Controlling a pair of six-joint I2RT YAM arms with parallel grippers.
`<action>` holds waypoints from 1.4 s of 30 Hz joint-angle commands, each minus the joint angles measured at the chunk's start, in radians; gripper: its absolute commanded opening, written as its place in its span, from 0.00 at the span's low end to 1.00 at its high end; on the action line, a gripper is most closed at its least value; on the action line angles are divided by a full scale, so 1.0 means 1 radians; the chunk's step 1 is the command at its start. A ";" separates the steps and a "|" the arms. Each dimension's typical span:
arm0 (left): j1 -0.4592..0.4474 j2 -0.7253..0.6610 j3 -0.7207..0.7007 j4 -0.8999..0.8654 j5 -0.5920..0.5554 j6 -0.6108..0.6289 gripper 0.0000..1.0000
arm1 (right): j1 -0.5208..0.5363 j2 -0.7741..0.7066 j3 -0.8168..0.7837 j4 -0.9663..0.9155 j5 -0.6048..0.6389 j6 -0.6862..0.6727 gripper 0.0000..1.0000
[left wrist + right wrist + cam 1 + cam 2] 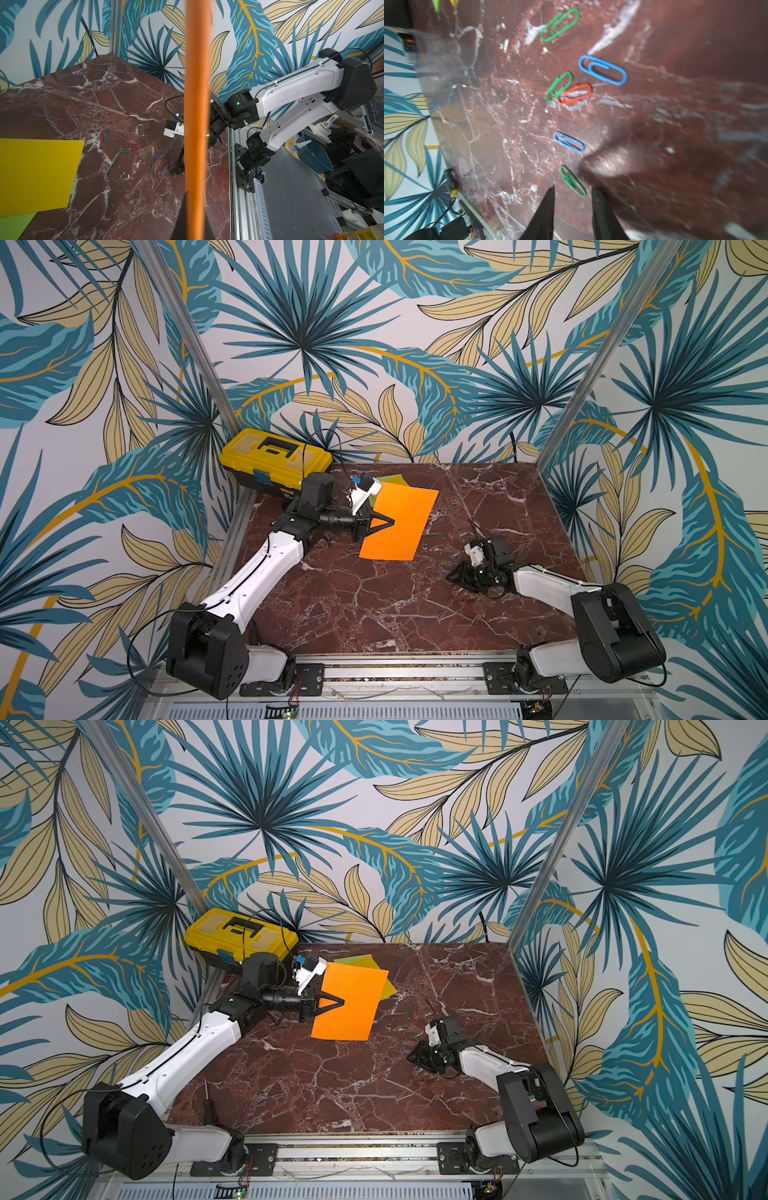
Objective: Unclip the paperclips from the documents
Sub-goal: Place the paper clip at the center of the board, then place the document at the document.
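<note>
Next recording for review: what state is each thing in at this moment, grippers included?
Left gripper: shut on the orange sheet.
Orange sheet: held by one edge, raised off the table.
Yellow sheet: flat on the table.
Green sheet: flat, partly under the yellow sheet.
Paperclips: loose on the table, off the sheets.
Right gripper: open, low over a green clip.
Toolbox: lid closed.

Robotics laboratory test cell. Marble-patterned surface (374,614) boxed in by leaf-printed wall panels (374,323) on aluminium posts (196,344); left arm (266,568) and right arm (548,585), both cabled, bolted to a slotted metal rail (399,674). Yellow toolbox (274,456) at rear; exposed wiring (294,695) and a blue bin (313,160) beyond the rail.
</note>
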 commanded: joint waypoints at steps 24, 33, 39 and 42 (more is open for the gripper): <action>0.005 0.304 0.185 0.012 -0.295 -0.166 0.00 | 0.007 -0.243 0.138 -0.265 0.033 -0.105 0.54; 0.030 0.526 0.325 0.012 -0.298 -0.235 0.00 | 0.006 -0.288 0.151 -0.281 0.015 -0.118 0.68; 0.046 0.677 0.442 -0.025 -0.349 -0.242 0.00 | 0.007 -0.297 0.150 -0.284 0.010 -0.118 0.69; 0.053 0.750 0.524 -0.091 -0.392 -0.238 0.00 | 0.007 -0.303 0.150 -0.290 0.010 -0.121 0.69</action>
